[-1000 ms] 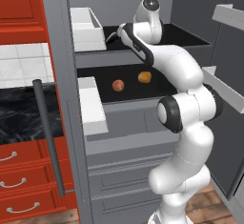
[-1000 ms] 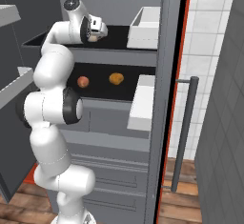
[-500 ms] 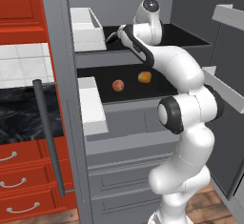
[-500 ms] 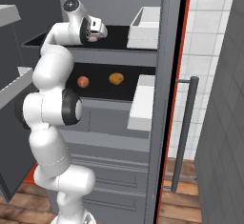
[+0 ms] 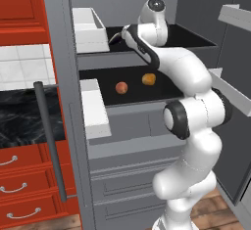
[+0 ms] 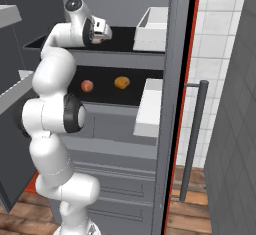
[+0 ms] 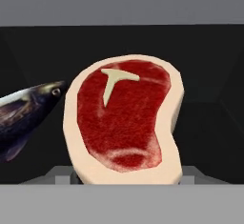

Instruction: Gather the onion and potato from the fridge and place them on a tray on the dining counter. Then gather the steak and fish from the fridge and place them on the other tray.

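The gripper [image 6: 102, 33] reached onto the fridge's [image 5: 147, 146] top black shelf [image 5: 191, 37]; whether its jaws gripped, I couldn't tell. One kidney-shaped steak [image 7: 125, 118], marbled red with a pale fat rim, sat just before it, one glossy dark fish [image 7: 26, 108] alongside. Two round items lay on the shelf below: an onion [image 5: 121, 87] and a potato [image 5: 149, 79].

The white arm rises from the lower right of the left base view, bends at a dark elbow joint mid-frame, then reaches up and left toward the upper centre. Its gripper [image 5: 116, 38] points left at the top; in the right base view the gripper [image 6: 103, 35] sits upper left. Jaw spacing is unclear.
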You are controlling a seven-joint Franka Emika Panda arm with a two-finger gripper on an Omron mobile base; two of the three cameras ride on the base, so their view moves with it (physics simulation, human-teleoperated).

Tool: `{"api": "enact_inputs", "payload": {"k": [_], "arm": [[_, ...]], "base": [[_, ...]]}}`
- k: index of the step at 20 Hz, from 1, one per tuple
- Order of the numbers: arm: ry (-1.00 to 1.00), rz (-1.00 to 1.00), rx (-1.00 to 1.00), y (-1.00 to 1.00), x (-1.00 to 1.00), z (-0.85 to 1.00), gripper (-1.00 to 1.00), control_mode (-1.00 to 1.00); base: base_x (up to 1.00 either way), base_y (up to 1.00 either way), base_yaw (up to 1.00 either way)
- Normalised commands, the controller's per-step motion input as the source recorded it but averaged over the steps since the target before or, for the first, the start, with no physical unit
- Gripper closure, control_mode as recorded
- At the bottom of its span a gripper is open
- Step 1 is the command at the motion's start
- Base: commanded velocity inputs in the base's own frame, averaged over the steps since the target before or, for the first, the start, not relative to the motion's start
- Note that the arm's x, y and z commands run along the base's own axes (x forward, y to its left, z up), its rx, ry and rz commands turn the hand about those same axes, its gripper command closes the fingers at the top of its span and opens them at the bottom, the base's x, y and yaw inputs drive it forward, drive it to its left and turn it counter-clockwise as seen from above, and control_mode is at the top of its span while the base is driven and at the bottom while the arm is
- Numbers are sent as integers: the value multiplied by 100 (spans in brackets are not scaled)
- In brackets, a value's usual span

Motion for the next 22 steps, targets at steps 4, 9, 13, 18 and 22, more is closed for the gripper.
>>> {"api": "enact_inputs", "payload": {"k": [4,9,13,18,22], "arm": [[-8,0,0,0,-75,0,100,-100],[-25,0,0,0,-87,1,100,-100],[-16,0,3,-3,-86,1,100,-100],[-1,0,5,-10,-91,27,100,-100],[1,0,4,-16,-97,48,100,-100]], "base": [[0,0,0],[0,0,0],[0,0,0],[0,0,0],[0,0,0]]}}
